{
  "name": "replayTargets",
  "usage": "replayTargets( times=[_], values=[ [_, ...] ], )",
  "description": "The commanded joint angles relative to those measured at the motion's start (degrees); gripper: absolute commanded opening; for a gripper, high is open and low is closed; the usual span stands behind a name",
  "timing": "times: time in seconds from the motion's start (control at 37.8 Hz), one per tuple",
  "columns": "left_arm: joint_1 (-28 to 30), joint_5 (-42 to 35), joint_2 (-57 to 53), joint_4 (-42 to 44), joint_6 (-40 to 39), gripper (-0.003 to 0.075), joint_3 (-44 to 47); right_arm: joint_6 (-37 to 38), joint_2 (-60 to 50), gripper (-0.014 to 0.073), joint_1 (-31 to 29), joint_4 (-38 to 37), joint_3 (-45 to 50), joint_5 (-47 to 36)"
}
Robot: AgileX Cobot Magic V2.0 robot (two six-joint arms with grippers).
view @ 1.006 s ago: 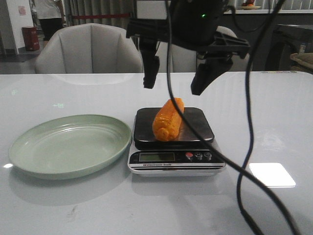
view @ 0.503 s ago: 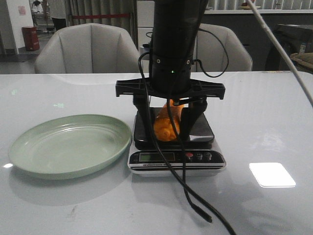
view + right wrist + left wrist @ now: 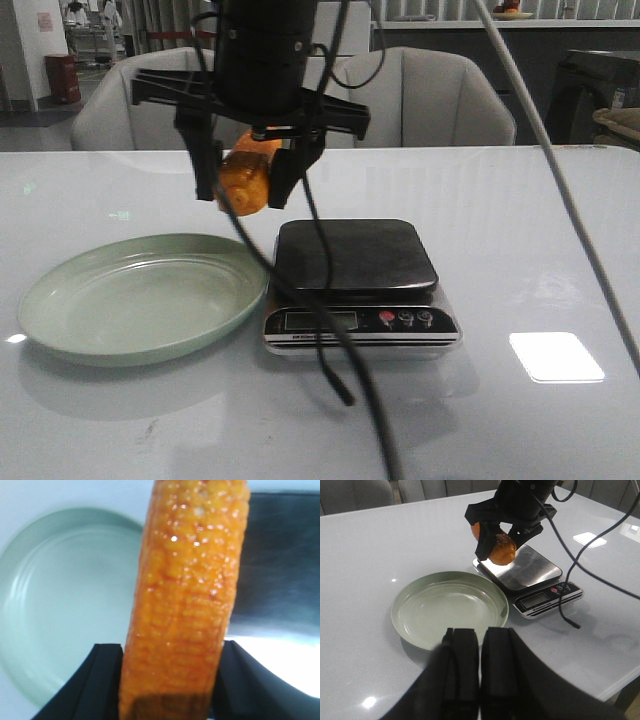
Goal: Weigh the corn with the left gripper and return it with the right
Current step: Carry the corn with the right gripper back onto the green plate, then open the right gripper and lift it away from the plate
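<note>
The orange-yellow corn [image 3: 245,178] hangs in the air, held in my right gripper [image 3: 242,192], above the table between the green plate [image 3: 140,300] and the black scale [image 3: 355,255]. In the right wrist view the corn [image 3: 185,605] fills the space between the black fingers [image 3: 102,680], with the plate [image 3: 65,600] on one side below and the scale platform [image 3: 280,565] on the other. The platform is bare. My left gripper [image 3: 481,632] is shut and empty, back from the near side of the plate [image 3: 447,607]. It looks across at the held corn [image 3: 501,550] and scale [image 3: 527,567].
A black cable [image 3: 330,350] hangs from the right arm across the scale's front and ends near the table. Another cable [image 3: 560,200] crosses the right side. Grey chairs [image 3: 170,100] stand behind the table's far edge.
My right gripper came down around the corn on the scale, shut on it, lifted it off and carried it left toward the plate. The scale platform is now bare.
</note>
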Motion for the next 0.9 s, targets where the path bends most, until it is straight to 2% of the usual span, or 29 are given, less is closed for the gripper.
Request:
replayTargets(
  times=[0.0,0.16,0.24,0.4,0.56,0.66,0.87],
  values=[
    [0.17,-4.31,0.62,0.21,-0.02,0.0113,-1.39,-0.40,-2.11,0.0153,1.97,0.61,-2.01,-2.90],
    [0.17,-4.31,0.62,0.21,-0.02,0.0113,-1.39,-0.40,1.45,0.0157,4.02,3.15,-2.01,-5.59],
    [0.17,-4.31,0.62,0.21,-0.02,0.0113,-1.39,-0.70,3.15,0.0220,4.60,3.94,-2.01,-6.42],
    [0.17,-4.31,0.62,0.21,-0.02,0.0113,-1.39,-0.70,5.90,0.0616,5.05,4.09,-2.20,-8.00],
    [0.17,-4.31,0.62,0.21,-0.02,0.0113,-1.39,-0.70,5.55,0.0596,5.07,4.21,-2.34,-8.40],
    [0.17,-4.31,0.62,0.21,-0.02,0.0113,-1.39,-2.53,4.22,0.0596,4.16,4.21,-4.15,-5.89],
    [0.17,-4.19,0.62,0.21,-0.02,0.0113,-1.39,-14.97,-0.38,0.0596,1.39,4.53,-8.40,3.62]
  ],
)
